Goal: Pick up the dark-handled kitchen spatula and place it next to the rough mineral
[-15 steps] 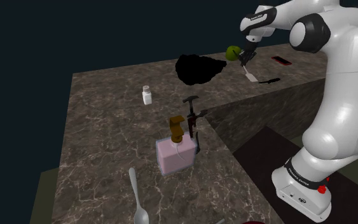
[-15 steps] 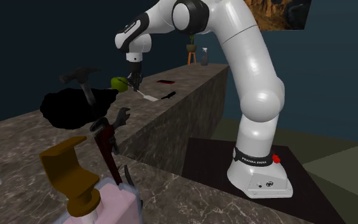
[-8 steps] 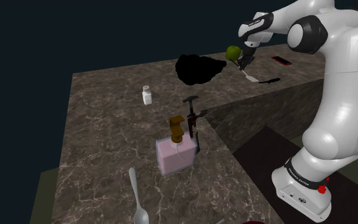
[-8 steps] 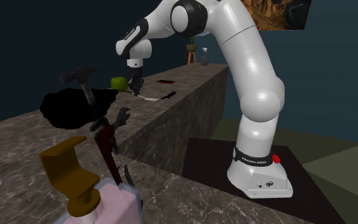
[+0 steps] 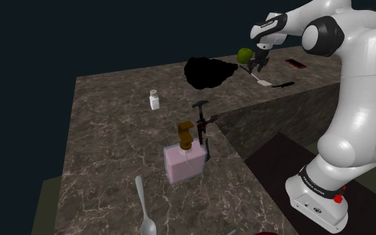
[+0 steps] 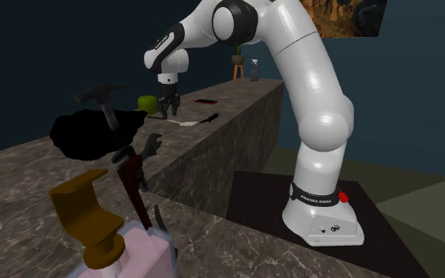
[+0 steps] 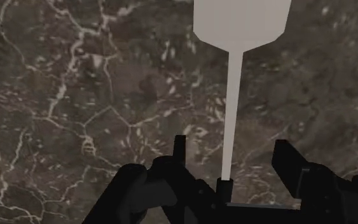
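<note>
The end effector (image 5: 255,65) is positioned low over the dark, veined desk (image 5: 113,153), on the stretch of it that runs beside the robot's stand, close to the edge that faces the stand. Its fingers (image 7: 295,167) are spread wide apart and nothing is gripped.

The spatula (image 5: 268,82) is laid flat on the desk directly beneath the end effector. In the wrist view its thin white neck is seen running between the fingers without being touched by either. The broad white blade is seen out beyond the fingertips, and the start of the dark handle lies back under the hand. In the shoulder view the handle is seen pointing away from the desk's edge, towards the black mineral.

A green apple (image 5: 245,55) is set just beside the end effector. The black mineral (image 5: 208,71) is placed past the apple, towards the desk's inner corner and right by the end of the spatula's handle.

Further along, a hammer (image 5: 200,105) and a pipe wrench (image 5: 210,124) are stood upright just behind a pink soap dispenser (image 5: 185,163). A white bottle (image 5: 154,100) is set near the middle of the desk, and a spoon (image 5: 144,208) is laid near its closest edge.
</note>
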`<state>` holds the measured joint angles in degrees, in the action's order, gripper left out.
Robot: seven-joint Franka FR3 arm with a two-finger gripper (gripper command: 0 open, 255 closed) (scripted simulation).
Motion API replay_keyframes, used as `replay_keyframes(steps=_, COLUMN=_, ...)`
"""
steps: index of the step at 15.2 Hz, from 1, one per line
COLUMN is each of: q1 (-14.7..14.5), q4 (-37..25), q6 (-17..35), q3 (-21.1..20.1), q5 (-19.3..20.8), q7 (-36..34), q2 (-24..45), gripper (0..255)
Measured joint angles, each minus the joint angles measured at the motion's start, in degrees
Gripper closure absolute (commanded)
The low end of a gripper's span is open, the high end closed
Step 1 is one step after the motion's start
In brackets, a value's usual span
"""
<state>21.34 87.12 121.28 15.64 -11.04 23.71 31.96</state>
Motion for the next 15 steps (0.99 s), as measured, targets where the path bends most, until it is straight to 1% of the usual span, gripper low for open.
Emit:
replay_keyframes(steps=4, q1=0.0, q4=0.0, q6=0.0, q3=0.0, q5=0.0, q7=0.0, q2=0.0, gripper=0)
replay_keyframes(steps=9, q1=-0.1, q4=-2.5, q6=-5.0, q3=0.5, q5=0.9, q7=-0.5, q2=-2.7, gripper=0)
replay_keyframes(steps=15, q1=-0.2, q4=-2.7, q6=-5.6, q3=0.6, q5=1.0, q7=-0.6, q2=-3.0, gripper=0)
